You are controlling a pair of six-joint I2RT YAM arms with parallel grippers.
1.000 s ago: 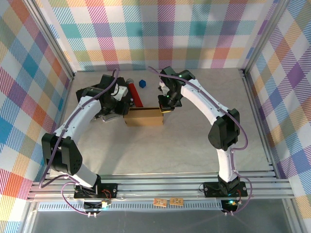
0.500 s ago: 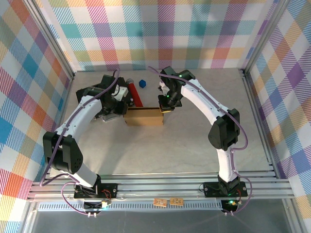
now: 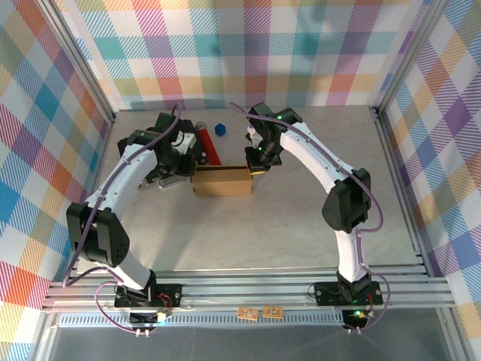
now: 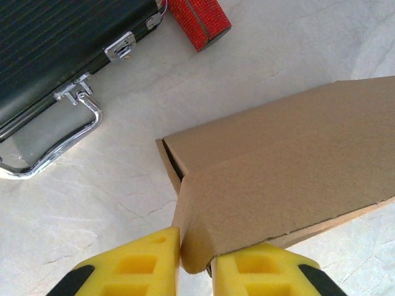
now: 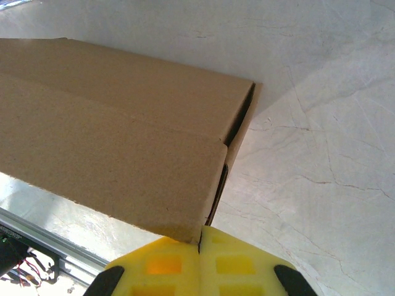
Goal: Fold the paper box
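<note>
So the paper box (image 3: 222,181) looks basically formed already: a shallow brown corrugated mailer held up above the marble-look table (image 3: 301,218) toward the back, between the two arms. It's just beside a black case (image 4: 55,37) with chrome latches and a red glittery cylinder (image 3: 208,143), and a little blue block (image 3: 220,129) sits further back. The left gripper (image 4: 196,264) has its yellow fingers pinched on the corner of the top panel at one end. The right gripper (image 5: 199,266) is squeezed tight on the thin cardboard edge at the other end, fingers practically touching. In both wrist views there's a dark gap at the end where the lid hasn't seated into the body. My guess is we're at the closing step, with the lid held at both ends and not tucked yet. The next move probably calls for both arms to press or slide that panel down evenly so the end flaps slip inside; if one side leads, I'd expect the box to skew. As for labels, the cardboard is totally plain, with no print or logo that I can spot. A couple of small tan tags (image 3: 258,312) sit on the front rail, but they're too tiny to read.
</note>
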